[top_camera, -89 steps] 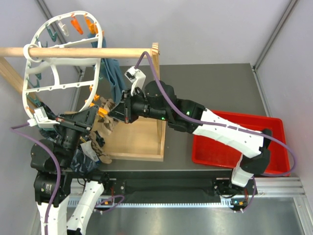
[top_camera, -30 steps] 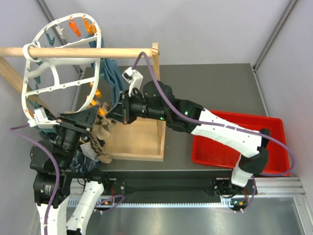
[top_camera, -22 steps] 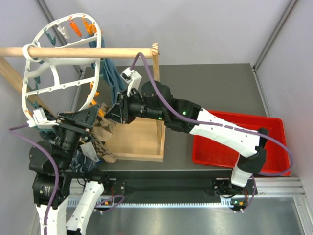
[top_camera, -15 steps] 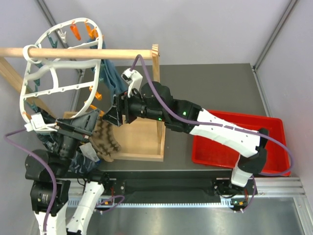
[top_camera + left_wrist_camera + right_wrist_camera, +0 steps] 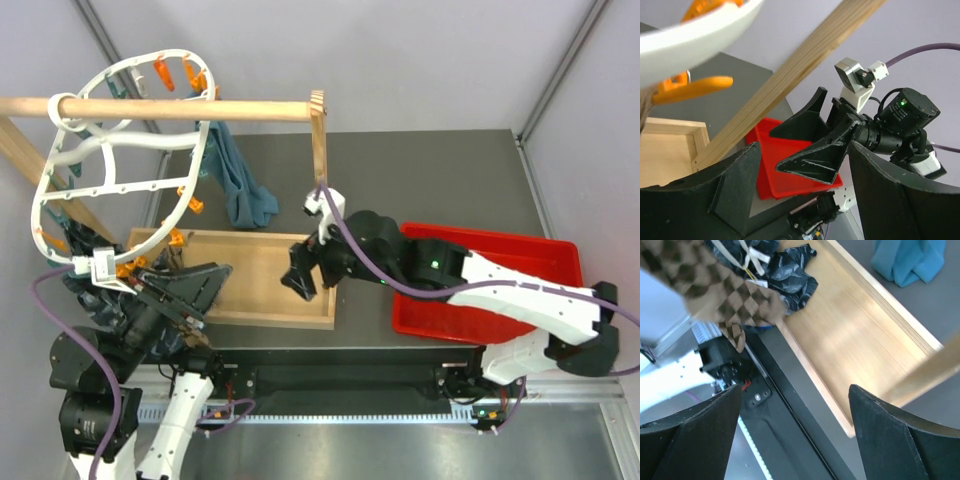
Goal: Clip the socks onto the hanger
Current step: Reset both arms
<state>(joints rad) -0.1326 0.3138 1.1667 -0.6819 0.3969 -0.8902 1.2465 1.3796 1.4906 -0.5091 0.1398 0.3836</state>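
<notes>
The white hanger [image 5: 120, 184] hangs tilted from the wooden rod at the upper left, with orange pegs [image 5: 178, 72] on its rim. A piece of its rim [image 5: 690, 42] and two orange pegs [image 5: 695, 89] fill the top left of the left wrist view. A brown check sock [image 5: 715, 285] dangles at the top left of the right wrist view, its upper end cut off by the frame edge. A bit of the sock shows in the top view. My left gripper [image 5: 193, 288] [image 5: 805, 195] is open and empty below the hanger. My right gripper [image 5: 299, 278] [image 5: 795, 440] is open and empty over the tray's right end.
A wooden tray [image 5: 270, 290] [image 5: 865, 330] lies under the stand's rod [image 5: 180, 107] and post [image 5: 318, 140]. A teal cloth [image 5: 238, 190] [image 5: 910, 257] hangs by the hanger. Dark fabric [image 5: 785, 270] lies at the tray's left end. A red bin [image 5: 560, 250] [image 5: 772, 165] sits to the right.
Both grippers have opened and drawn back from the hanger, the right arm toward the red bin. The sock has left their grasp. The hanger has swung down and to the left in the top view.
</notes>
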